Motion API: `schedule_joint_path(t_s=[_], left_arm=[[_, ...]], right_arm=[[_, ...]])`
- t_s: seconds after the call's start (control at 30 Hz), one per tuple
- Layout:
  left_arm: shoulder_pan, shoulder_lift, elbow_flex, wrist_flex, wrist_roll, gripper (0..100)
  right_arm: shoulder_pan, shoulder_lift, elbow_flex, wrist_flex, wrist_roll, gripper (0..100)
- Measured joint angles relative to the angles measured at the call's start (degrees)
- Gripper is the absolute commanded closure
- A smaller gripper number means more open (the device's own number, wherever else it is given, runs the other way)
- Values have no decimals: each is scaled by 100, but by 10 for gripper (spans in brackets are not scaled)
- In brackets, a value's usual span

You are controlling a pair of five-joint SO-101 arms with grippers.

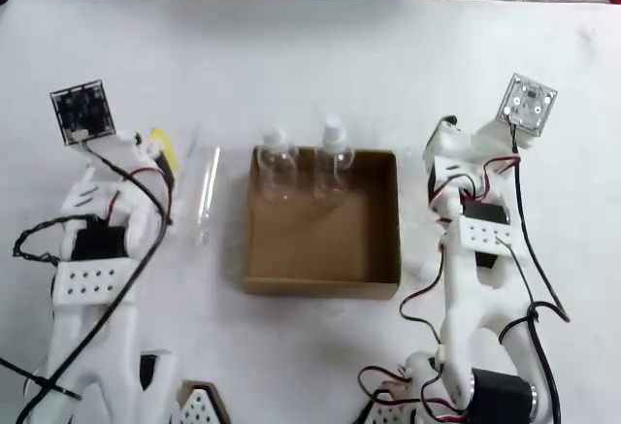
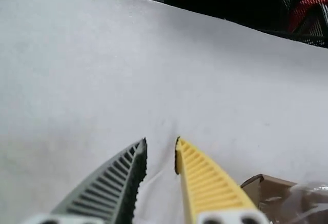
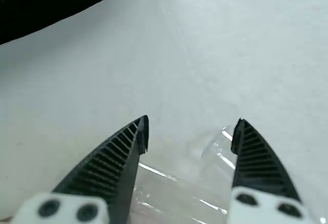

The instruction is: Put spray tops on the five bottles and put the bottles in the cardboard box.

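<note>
The cardboard box point(image 1: 322, 278) sits mid-table. Two clear bottles with white spray tops point(image 1: 277, 160) point(image 1: 334, 157) stand against its far wall. A capless clear bottle point(image 1: 206, 189) lies on the table left of the box, and its edge point(image 2: 307, 198) is visible beside the box corner point(image 2: 261, 183). My left gripper point(image 1: 155, 145) point(image 2: 161, 142) hovers left of that bottle, grey and yellow fingers only slightly apart, holding nothing. My right gripper point(image 3: 189, 129) point(image 1: 437, 152) is open right of the box, above another clear bottle point(image 3: 205, 183) lying between its fingers.
White cloth covers the table point(image 1: 320, 55), with open room behind the box. A small white piece point(image 1: 423, 266) lies by the right arm near the box's front right corner. Both arm bases and their cables point(image 1: 39, 240) crowd the near edge.
</note>
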Motion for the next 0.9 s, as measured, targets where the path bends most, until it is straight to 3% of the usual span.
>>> schedule_joint_path(t_s=[0.57, 0.7, 0.9], left_arm=[[70, -202, 88, 0, 0, 906], [70, -202, 88, 0, 0, 905], [70, -202, 88, 0, 0, 905]], right_arm=[[26, 475, -545, 44, 360, 762], [97, 1565, -1837, 1037, 589, 762], [-9, 3130, -4536, 3560, 1451, 762]])
